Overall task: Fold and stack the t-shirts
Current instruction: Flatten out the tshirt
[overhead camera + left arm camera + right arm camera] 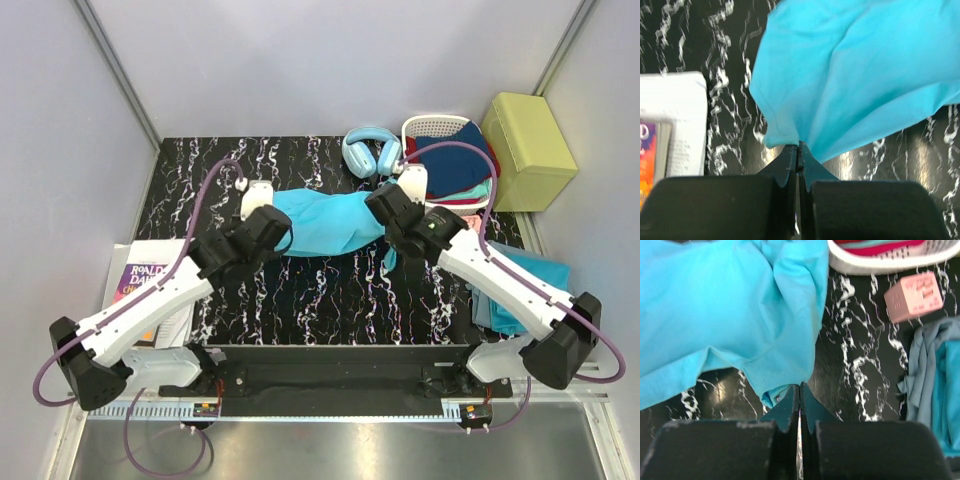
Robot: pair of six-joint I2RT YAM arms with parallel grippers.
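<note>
T-shirt (325, 222) spans the middle of the table (330, 295). Left gripper (798, 146) is clamped on its left end, right gripper (799, 386) on a hem corner. Best, I'd judge: hold it taut and level, lowering both ends together, flat.

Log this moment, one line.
left gripper: shut on t-shirt | right gripper: shut on t-shirt | t-shirt: bunched, spanning between both grippers

Turquoise t-shirt (860, 85) pinched in left hand (798, 150)
</note>
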